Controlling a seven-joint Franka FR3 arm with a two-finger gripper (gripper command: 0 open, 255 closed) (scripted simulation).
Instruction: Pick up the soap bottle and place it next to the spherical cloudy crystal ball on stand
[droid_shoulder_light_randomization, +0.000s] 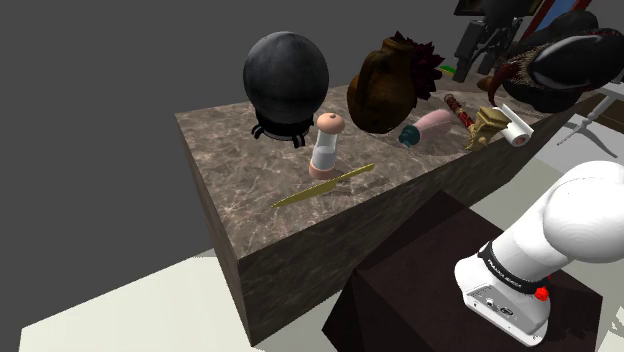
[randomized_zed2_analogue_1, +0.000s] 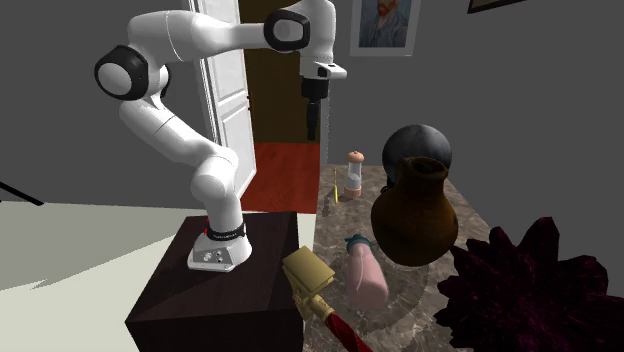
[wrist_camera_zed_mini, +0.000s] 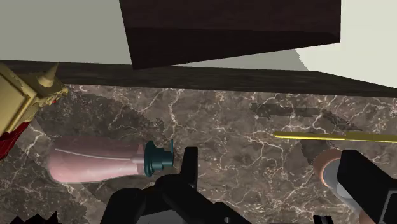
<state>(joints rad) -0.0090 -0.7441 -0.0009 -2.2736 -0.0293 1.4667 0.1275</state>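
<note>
Wrist view: gripper (wrist_camera_zed_mini: 270, 159) spread wide, holding nothing, above the pink soap bottle (wrist_camera_zed_mini: 95, 164) lying flat.

My gripper (wrist_camera_zed_mini: 267, 159), fingers spread, hangs over the marble counter (wrist_camera_zed_mini: 222, 108). The pink soap bottle (wrist_camera_zed_mini: 95, 164) lies on its side there, its teal cap (wrist_camera_zed_mini: 156, 157) beside one finger.
</note>
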